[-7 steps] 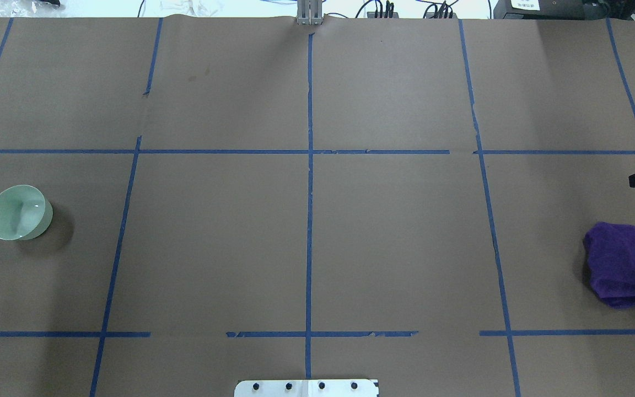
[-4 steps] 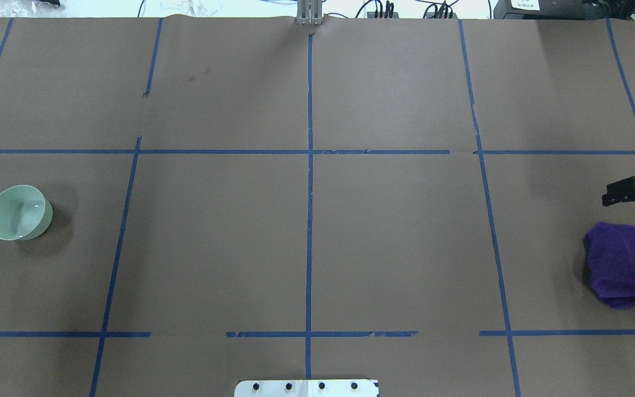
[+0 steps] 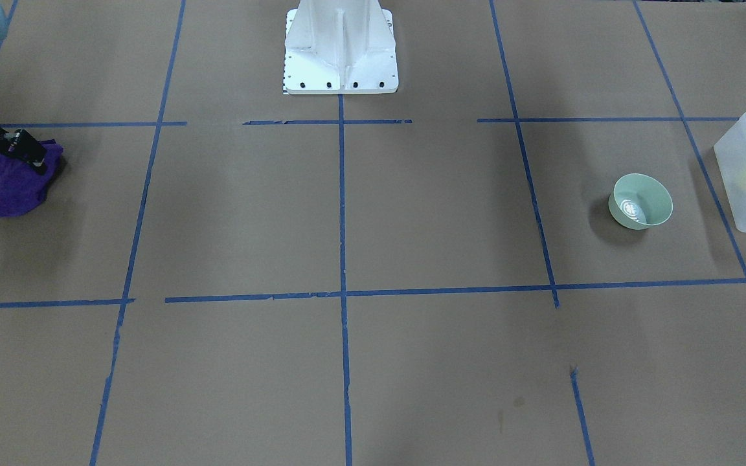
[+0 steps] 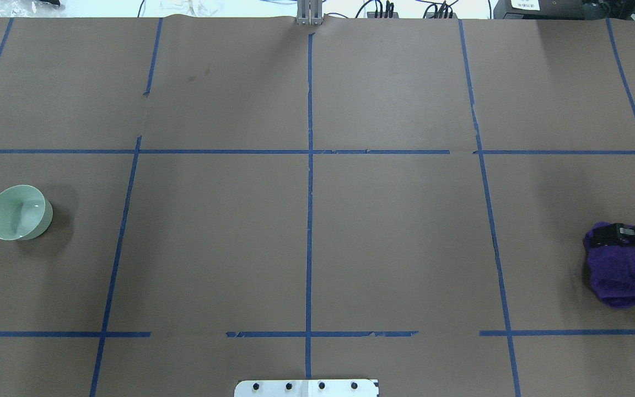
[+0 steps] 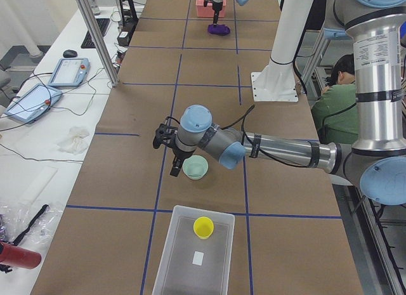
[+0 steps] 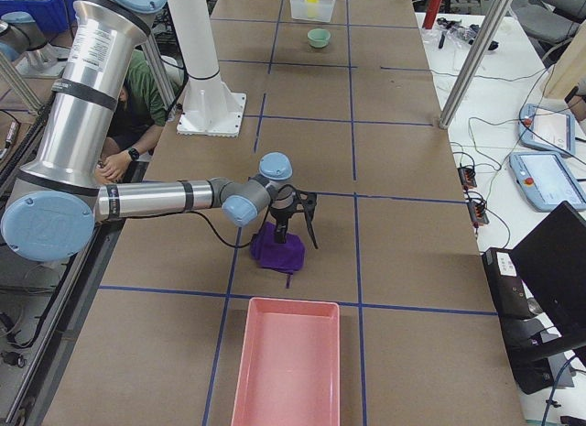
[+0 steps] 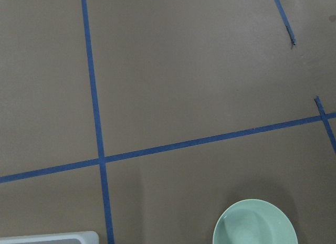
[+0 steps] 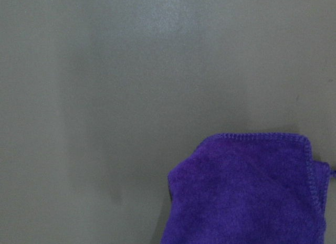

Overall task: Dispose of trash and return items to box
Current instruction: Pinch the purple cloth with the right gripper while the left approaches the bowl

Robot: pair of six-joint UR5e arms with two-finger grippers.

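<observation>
The bowl (image 3: 640, 201) is mint-green, the tumbler (image 5: 203, 227) yellow, the cloth (image 4: 619, 273) purple.

Your table (image 3: 438, 213) is covered in brown paper (image 4: 213, 248), marked into a grid with blue tape (image 4: 310, 220). Read the overhead view as a dial with 12 at the far edge: the pale green bowl (image 4: 19, 212) stands open side up at 9 o'clock, the crumpled purple cloth (image 4: 618, 275) lies between 3 and 4, well apart from it, and the robot's white base plate (image 4: 306, 387) sits at 6. Past the bowl, at the 9 o'clock end, you have the frosted bin (image 5: 216, 269) — near the bowl, not touching — and past the cloth, at the 3 o'clock end, a pink tray (image 6: 284, 371), likewise apart.
</observation>
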